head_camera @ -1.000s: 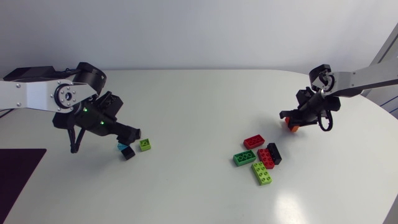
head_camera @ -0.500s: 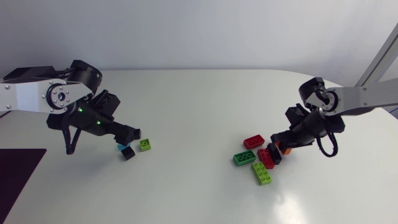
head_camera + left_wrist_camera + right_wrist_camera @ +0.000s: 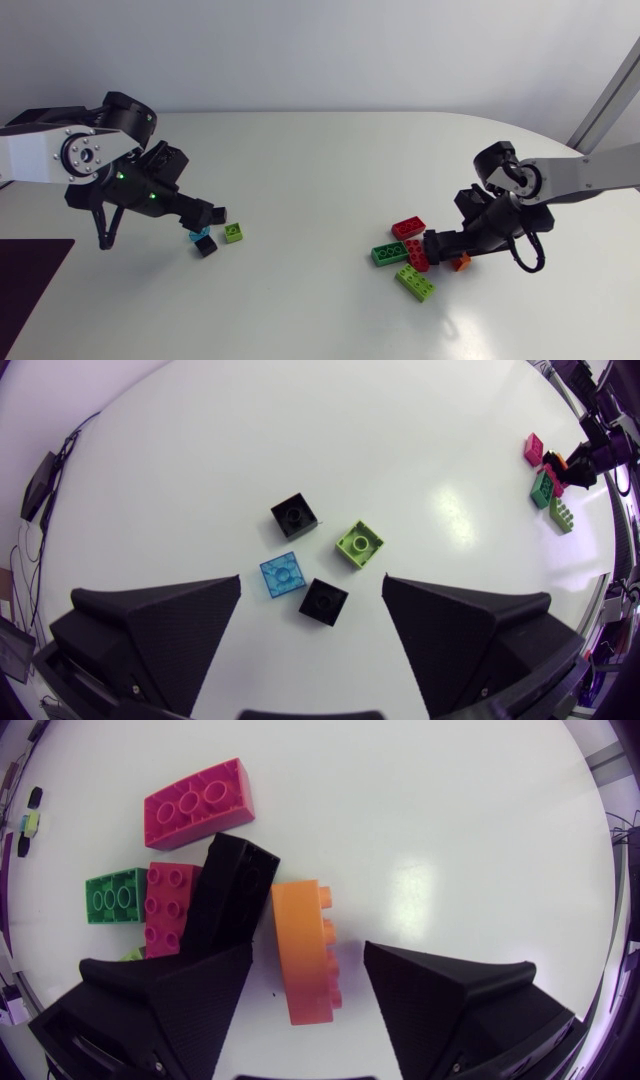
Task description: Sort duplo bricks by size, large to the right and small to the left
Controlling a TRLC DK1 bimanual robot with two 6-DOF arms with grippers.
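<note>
The white tabletop [image 3: 300, 170] is smooth, with a soft sheen that catches pale glare. The long orange plastic brick [image 3: 305, 955] and the small light-blue plastic square brick [image 3: 283, 574] look smooth and faintly glossy. The left gripper [image 3: 312, 582] is matt black and finely grained, and the silver-grey left arm link [image 3: 35, 155] looks like satin metal.

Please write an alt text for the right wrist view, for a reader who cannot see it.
An orange brick lies on the white table between the open fingers of the right gripper. Beside it a black brick, two red bricks and a green brick lie close together.
</note>
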